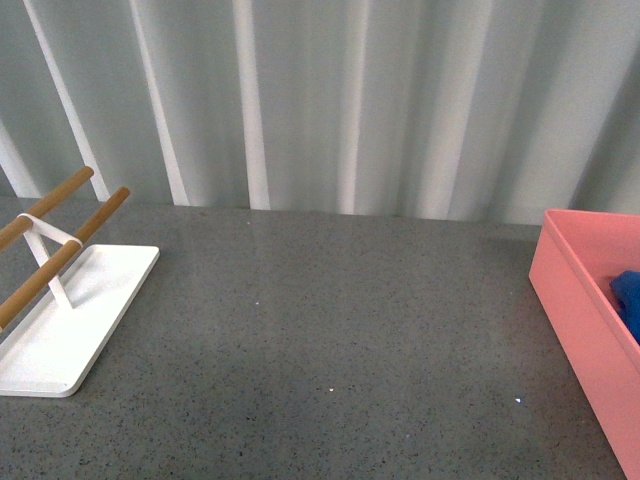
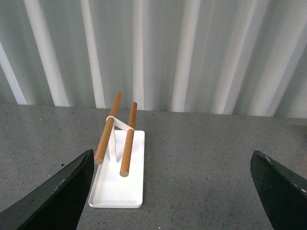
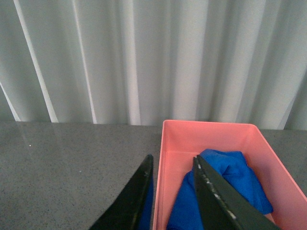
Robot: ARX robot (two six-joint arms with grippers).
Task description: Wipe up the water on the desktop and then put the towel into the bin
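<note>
1. Blue microfibre, the towel [image 3: 225, 184], lies crumpled inside the bin [image 3: 211, 130], so we judge the drop-off done or nearly so.
2. Our right gripper [image 3: 173, 191] hangs just above the bin's near-left wall, its fingers a narrow gap apart with nothing between them; we read it as released, and the tips are in view.
3. Our left gripper [image 2: 175, 191] is spread wide and empty, parked facing the white tray [image 2: 122, 191] and its wooden rods [image 2: 117, 136].
4. Bunched as it is, the towel shows no clear long axis; its bulk runs roughly along the bin's length.
5. We see no water on the desktop [image 1: 330, 330], only a few bright specks.
</note>
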